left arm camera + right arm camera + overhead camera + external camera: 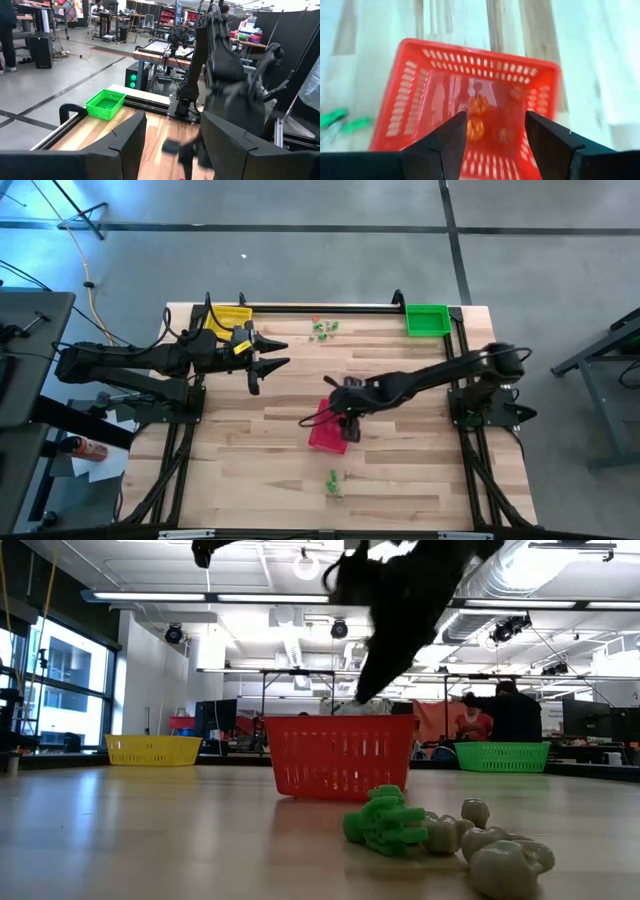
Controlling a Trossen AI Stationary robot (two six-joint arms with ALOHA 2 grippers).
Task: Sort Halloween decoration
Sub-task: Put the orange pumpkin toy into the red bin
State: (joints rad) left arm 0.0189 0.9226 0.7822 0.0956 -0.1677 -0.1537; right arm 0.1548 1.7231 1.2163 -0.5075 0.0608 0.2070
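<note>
Far left on the pale wooden plank bench [400,480], the yellow plastic mesh basket [229,317] sits at the back corner. The left gripper [283,353] hovers just beside it, well above the wood, its jaws spread wide with nothing between them.

Moving right along the back edge, a small scatter of green and red Halloween trinkets [324,329] lies loose on the planks, apart from every basket.

Near the middle of the bench stands the red plastic mesh basket [327,432]. The right gripper [495,140] hangs directly over it, pointing down into its open top, jaws parted wide and holding nothing. Through the gap between them several small orange trinkets [476,129] show lying on the basket's floor.

Toward the front edge, just ahead of the red basket, a little cluster rests on the wood: a knobbly green trinket [385,821] touching some pale bone-like pieces [500,852] on its right.

At the far right back corner sits the green plastic mesh basket [427,319], well apart from both arms.

Beyond the bench, a person [510,712] in dark clothes stands among the workshop tables.
</note>
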